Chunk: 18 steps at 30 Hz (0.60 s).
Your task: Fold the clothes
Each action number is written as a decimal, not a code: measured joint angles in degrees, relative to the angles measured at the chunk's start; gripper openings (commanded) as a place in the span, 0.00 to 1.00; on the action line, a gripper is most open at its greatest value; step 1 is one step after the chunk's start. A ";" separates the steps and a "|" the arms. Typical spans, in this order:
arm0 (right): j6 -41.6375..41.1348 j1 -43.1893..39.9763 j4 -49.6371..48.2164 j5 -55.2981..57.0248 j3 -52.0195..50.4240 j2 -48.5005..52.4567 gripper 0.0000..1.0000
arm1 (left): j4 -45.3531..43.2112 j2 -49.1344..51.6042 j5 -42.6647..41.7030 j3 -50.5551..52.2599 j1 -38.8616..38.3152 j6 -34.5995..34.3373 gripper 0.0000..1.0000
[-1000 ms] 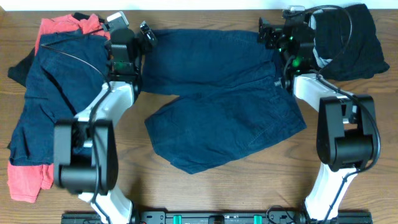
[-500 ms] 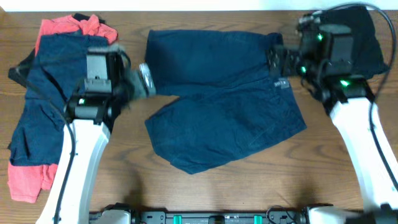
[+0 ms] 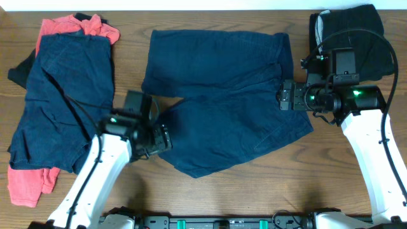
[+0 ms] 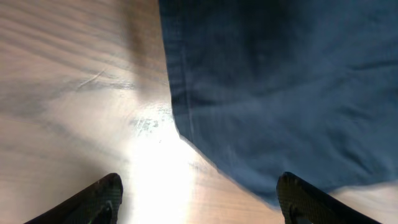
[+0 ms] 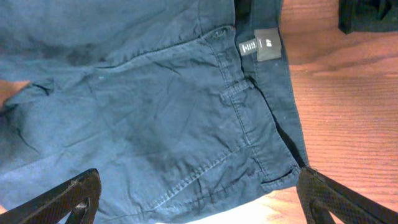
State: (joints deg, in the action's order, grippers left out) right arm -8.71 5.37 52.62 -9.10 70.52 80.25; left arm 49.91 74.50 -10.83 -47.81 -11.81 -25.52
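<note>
Navy shorts (image 3: 222, 102) lie spread on the table's middle, one leg folded over at an angle. My left gripper (image 3: 159, 137) is open and empty above the table at the shorts' lower left hem corner (image 4: 186, 134). My right gripper (image 3: 286, 98) is open and empty over the waistband at the shorts' right side; the waistband label (image 5: 267, 45) and a belt loop show in the right wrist view. A pile of navy and coral-red clothes (image 3: 57, 102) lies at far left. Black folded clothes (image 3: 356, 32) lie at back right.
A black cable loops from the right arm over the black clothes (image 3: 343, 35). Bare wooden table (image 3: 254, 191) runs along the front edge and between the shorts and the left pile.
Both arms have pulled away from the back of the table. The left gripper moved down to the shorts' lower left corner; the right gripper moved down and out to the waistband.
</note>
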 measured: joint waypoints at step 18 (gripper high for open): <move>1.31 0.00 -0.28 0.17 -0.20 0.00 0.98 | -23.23 2.27 0.02 13.51 0.13 -1.46 0.52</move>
State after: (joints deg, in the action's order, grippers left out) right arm -7.40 5.37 52.34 -8.93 70.32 80.25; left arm 26.68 76.77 -10.81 -34.30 -11.68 -26.98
